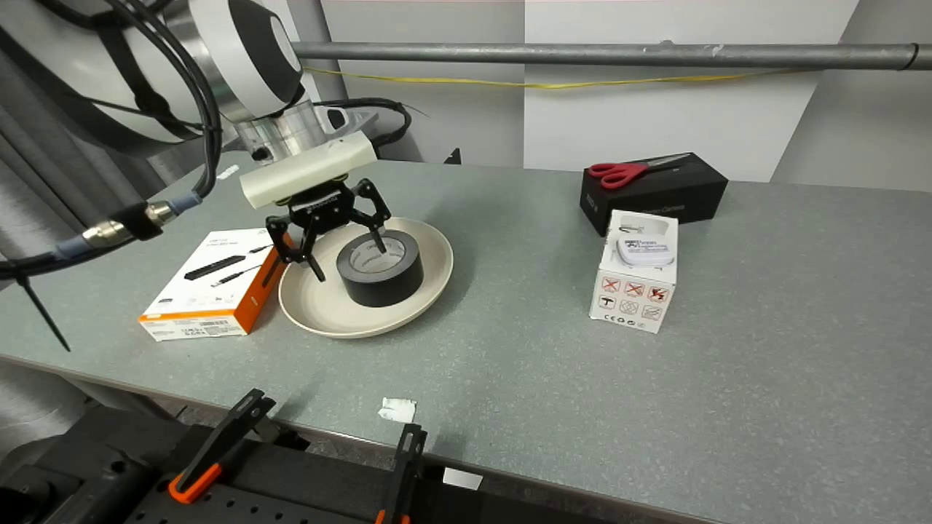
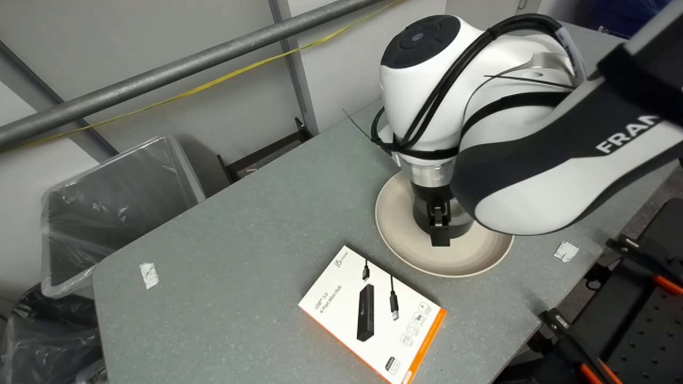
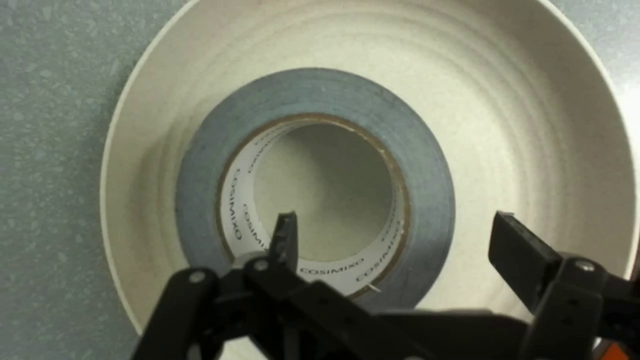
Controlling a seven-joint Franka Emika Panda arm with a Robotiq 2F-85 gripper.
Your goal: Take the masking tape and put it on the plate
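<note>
The masking tape, a black roll with a pale printed core, lies flat on the cream plate. In an exterior view the tape is partly hidden by the gripper and arm, on the plate. My gripper points down over the plate, its fingers spread. In the wrist view the gripper straddles one side of the tape's ring. One fingertip is over or in the core's hole; I cannot tell how deep. The other is outside the roll, over the plate. Nothing is held.
A white box with orange sides lies beside the plate. A white carton and a black box with red scissors stand farther off. Clamps sit at the table edge. A bin stands beside the table.
</note>
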